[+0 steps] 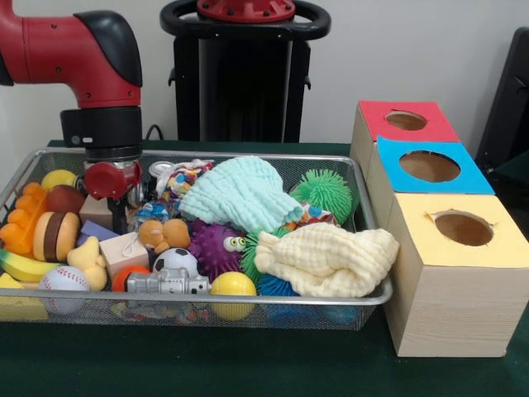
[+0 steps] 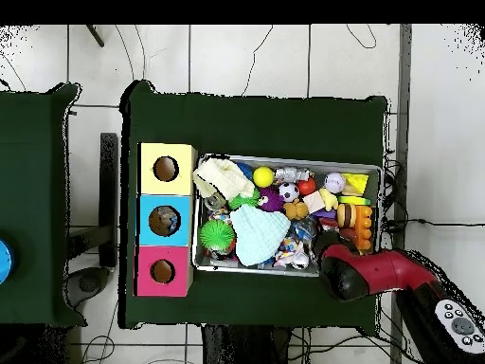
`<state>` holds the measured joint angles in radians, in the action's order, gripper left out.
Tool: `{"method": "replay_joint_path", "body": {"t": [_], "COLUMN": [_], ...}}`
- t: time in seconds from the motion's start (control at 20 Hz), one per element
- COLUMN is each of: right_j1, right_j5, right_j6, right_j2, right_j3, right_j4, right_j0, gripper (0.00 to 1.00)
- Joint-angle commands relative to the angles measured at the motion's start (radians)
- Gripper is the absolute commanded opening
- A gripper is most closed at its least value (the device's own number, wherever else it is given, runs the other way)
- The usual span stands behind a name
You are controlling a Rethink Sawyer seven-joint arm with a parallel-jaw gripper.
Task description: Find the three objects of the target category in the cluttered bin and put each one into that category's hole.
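The bin is a silver wire-mesh basket packed with toys and cloths; it also shows in the overhead view. The red-topped hole is in the farthest of three wooden boxes to the right of the bin, and it shows in the overhead view too. My gripper is lowered into the bin's back left corner among the toys, beside a brown ball and a pale block. The toys and the wrist hide its tips. In the overhead view the red arm covers it.
A blue-topped hole and a yellow-topped hole sit nearer than the red one. A mint cloth and a yellow cloth cover toys. There is a purple spiky ball, a green spiky ball, a baseball and a banana.
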<state>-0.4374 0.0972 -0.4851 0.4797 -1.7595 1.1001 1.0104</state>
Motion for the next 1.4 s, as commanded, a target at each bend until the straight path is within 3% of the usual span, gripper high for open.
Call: {"method": "replay_joint_path", "body": {"t": [0.05, 0.3, 0.35, 0.6, 1.0, 1.2, 1.4], "right_j1": [0.082, 0.075, 0.074, 0.074, 0.016, -0.024, -0.111], "right_j5": [0.093, 0.095, 0.107, 0.120, 0.141, 0.194, 0.246], "right_j6": [0.024, 0.006, 0.019, 0.032, -0.005, 0.010, 0.006], "right_j2": [0.048, 0.031, 0.036, 0.049, 0.060, 0.100, 0.124], "right_j3": [0.070, 0.072, 0.070, 0.062, 0.011, -0.044, -0.125], "right_j4": [0.066, 0.062, 0.059, 0.046, -0.011, -0.077, -0.144], "right_j0": [0.012, -0.008, -0.004, 0.009, 0.019, 0.055, 0.061], "gripper": [0.00, 0.00, 1.00, 1.00, 1.00, 1.00, 1.00]}}
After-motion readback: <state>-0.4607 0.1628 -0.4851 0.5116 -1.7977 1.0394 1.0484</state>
